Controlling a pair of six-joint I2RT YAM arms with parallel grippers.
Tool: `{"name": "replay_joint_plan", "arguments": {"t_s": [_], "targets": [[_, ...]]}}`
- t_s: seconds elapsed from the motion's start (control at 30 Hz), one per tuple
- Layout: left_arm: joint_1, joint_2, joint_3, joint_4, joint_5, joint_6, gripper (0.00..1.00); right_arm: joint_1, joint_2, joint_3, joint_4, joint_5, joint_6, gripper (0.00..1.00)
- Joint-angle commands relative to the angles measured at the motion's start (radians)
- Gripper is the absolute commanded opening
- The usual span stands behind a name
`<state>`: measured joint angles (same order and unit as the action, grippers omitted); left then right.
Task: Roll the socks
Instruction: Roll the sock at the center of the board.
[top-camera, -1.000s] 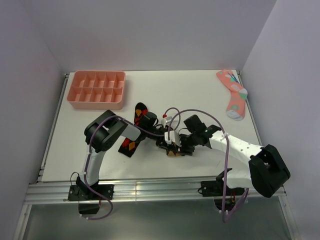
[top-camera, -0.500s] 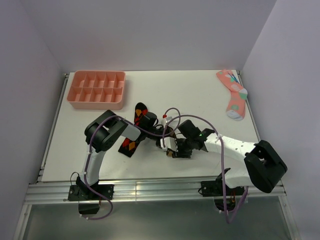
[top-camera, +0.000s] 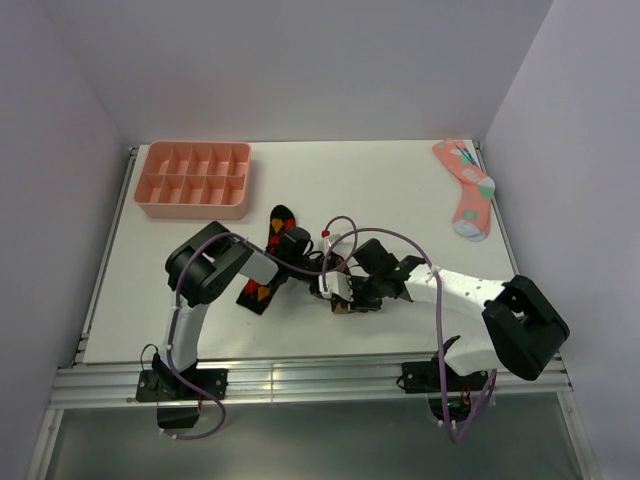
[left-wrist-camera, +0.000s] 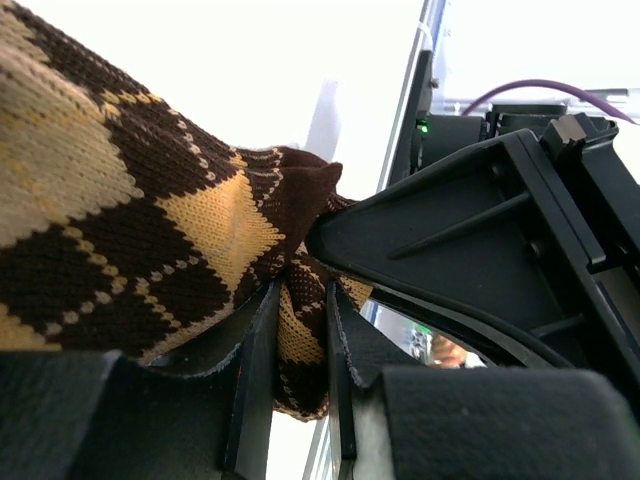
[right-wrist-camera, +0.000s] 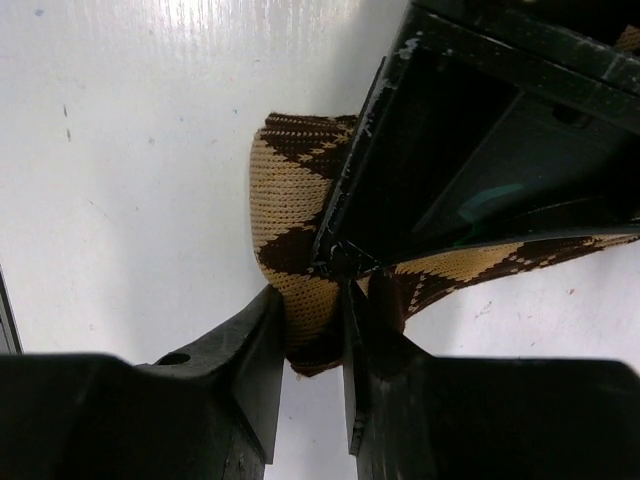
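- Top view: both arms meet at mid-table. The left gripper (top-camera: 328, 284) and right gripper (top-camera: 353, 296) are almost touching over the tan-diamond sock (top-camera: 345, 306), which sits bunched beneath them
- The red-diamond sock (top-camera: 259, 292) lies flat just to the left, partly under the left forearm and not yet rolled. The pink sock (top-camera: 468, 200) and the tray (top-camera: 195, 180) are well apart at the far corners
- Over the last second the right arm has slid in toward the left one and its jaws have narrowed – we read this as the 2nd grip being taken
- Left wrist view: the left gripper (left-wrist-camera: 300, 335) is clamped on a thin fold of the tan-diamond sock (left-wrist-camera: 150, 230), with the right gripper's black body pressed close beside it
- Right wrist view: the right gripper (right-wrist-camera: 315, 325) is pinching the curled edge of the same sock (right-wrist-camera: 290, 210), with fabric caught between its fingers (right-wrist-camera: 255, 350)
- With 2 holds on 1 sock, we judge the roll can now be turned – the red-diamond sock is left to do
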<state>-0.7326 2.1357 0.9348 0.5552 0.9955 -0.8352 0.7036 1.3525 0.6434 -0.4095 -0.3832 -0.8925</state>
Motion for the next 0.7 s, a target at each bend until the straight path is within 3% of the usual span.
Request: {"name": "replay_joint_plan", "arguments": {"t_s": [0.0, 0.17, 0.3, 0.67], "targets": [[-0.014, 0.017, -0.102, -0.144, -0.213, 0.061, 0.03, 0.001, 0.033, -0.004, -0.035, 0.001, 0.035, 0.12], [-0.039, -0.100, -0.117, -0.084, -0.365, 0.056, 0.16, -0.015, 0.046, 0.013, -0.098, 0.007, 0.058, 0.08], [-0.045, -0.126, -0.094, -0.063, -0.481, 0.047, 0.17, -0.019, 0.046, 0.016, -0.143, 0.000, 0.072, 0.08], [-0.045, -0.177, -0.077, 0.055, -0.567, 0.031, 0.28, -0.032, -0.010, 0.012, -0.215, 0.026, 0.086, 0.08]]}}
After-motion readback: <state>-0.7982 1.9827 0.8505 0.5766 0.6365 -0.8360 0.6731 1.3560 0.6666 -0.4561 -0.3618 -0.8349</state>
